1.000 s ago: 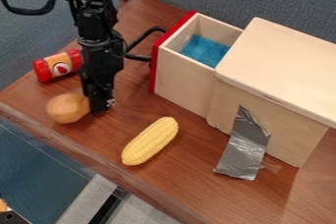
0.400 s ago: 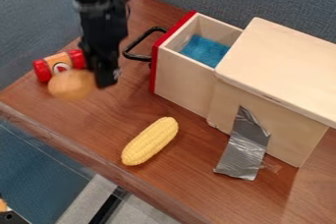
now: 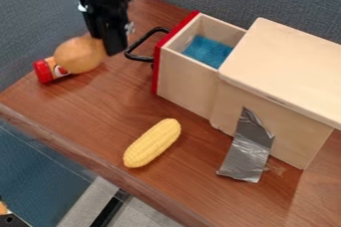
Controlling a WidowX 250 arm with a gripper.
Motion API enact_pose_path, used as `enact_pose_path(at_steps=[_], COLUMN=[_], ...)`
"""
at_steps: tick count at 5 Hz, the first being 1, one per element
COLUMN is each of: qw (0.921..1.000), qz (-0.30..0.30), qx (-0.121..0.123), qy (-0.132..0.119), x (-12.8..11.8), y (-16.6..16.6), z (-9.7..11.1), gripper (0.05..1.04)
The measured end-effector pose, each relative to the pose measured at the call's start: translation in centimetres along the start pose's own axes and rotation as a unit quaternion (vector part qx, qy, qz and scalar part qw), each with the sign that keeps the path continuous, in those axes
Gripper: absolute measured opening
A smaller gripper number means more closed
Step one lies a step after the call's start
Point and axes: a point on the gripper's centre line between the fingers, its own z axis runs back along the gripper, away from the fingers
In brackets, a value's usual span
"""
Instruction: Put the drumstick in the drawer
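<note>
My black gripper (image 3: 112, 47) hangs above the left part of the table, left of the drawer's black handle. It is shut on the brown drumstick (image 3: 80, 55), whose rounded end sticks out to the left, raised off the wood. The drumstick's thin end is hidden by the gripper. The wooden drawer (image 3: 185, 79) with its red front stands pulled out from its box, and a blue cloth-like piece lies inside it.
Partly behind the drumstick lies a red-capped toy bottle (image 3: 44, 70). Yellow corn (image 3: 152, 143) rests mid-table near the front edge. The wooden box (image 3: 286, 71) fills the right side, with silver tape (image 3: 248, 151) running from its wall onto the table.
The gripper and the drumstick have risen from the table's left front and shifted toward the back, now partly covering the bottle. Drawer and corn have stayed still.
</note>
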Motion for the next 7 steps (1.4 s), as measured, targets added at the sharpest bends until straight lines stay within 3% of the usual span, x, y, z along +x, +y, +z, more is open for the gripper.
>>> enact_pose_path(at_steps=[2, 3, 4, 6, 7], qw=[0.994, 0.9813, 0.9629, 0.9172, 0.9014], qz=[0.101, 0.18, 0.254, 0.376, 0.406], qx=[-0.028, -0.042, -0.043, -0.027, -0.023], qy=[-0.032, -0.056, -0.081, -0.129, -0.15], x=[5.1, 7.1, 8.2, 8.7, 9.1], y=[-3.1, -3.6, -3.0, -1.2, -0.7], z=[1.4, 1.6, 1.0, -0.1, 0.2], gripper=[0.293, 0.293, 0.293, 0.293, 0.293])
